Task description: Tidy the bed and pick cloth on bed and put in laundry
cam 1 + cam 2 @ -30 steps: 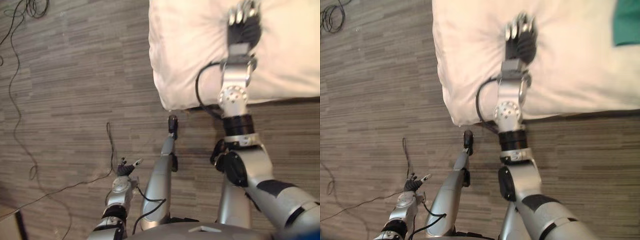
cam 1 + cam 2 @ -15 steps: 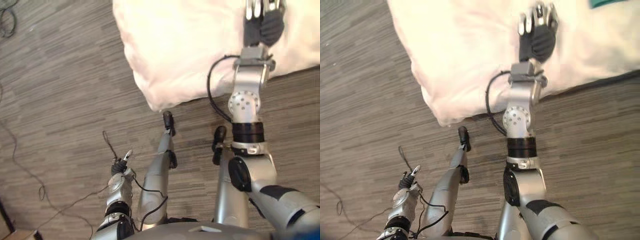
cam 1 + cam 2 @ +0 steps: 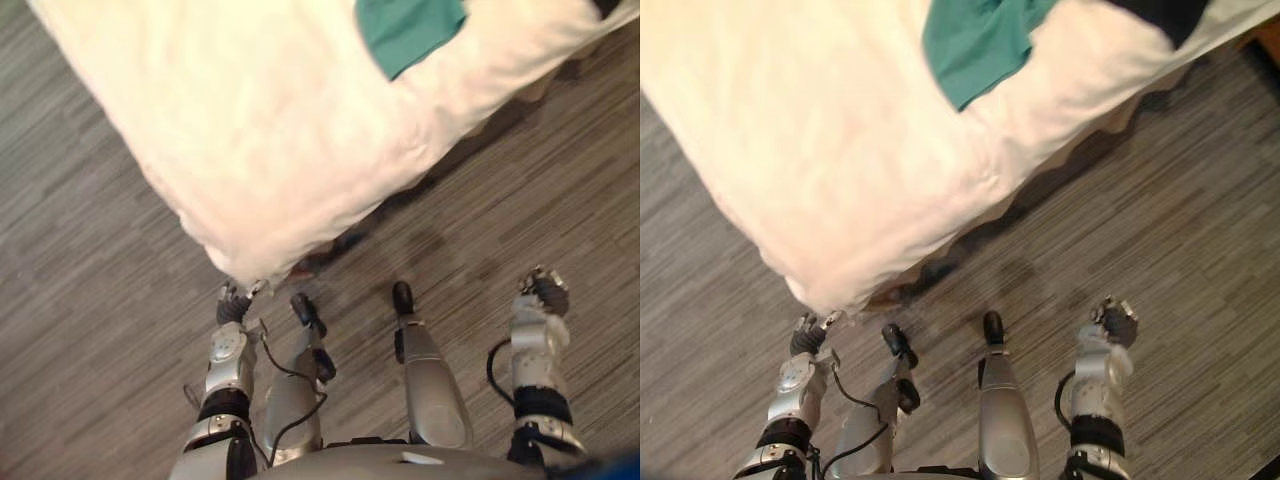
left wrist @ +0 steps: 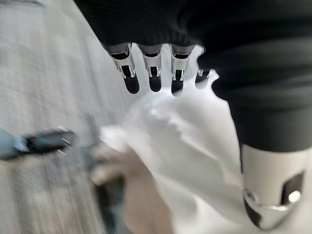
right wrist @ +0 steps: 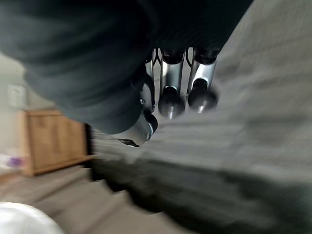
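The bed's white duvet (image 3: 260, 130) fills the upper left, and its near corner hangs above the floor. A green cloth (image 3: 975, 45) lies on the bed near the far side, with a black cloth (image 3: 1160, 15) beyond it to the right. My left hand (image 3: 233, 305) is right at the hanging duvet corner (image 4: 170, 141). Its fingers (image 4: 153, 73) are straight and open, with the white fabric just past them. My right hand (image 3: 1118, 322) hangs over the bare floor, well clear of the bed, with relaxed fingers (image 5: 170, 95) holding nothing.
Grey striped floor (image 3: 560, 170) runs along the bed's right side and in front of it. A dark gap shows under the bed's edge (image 3: 440, 170). A wooden piece of furniture (image 5: 48, 141) stands behind my right hand.
The camera has swung, bringing the green cloth into view. My right hand left the duvet and dropped to my side over the floor. My left hand now sits at the duvet corner.
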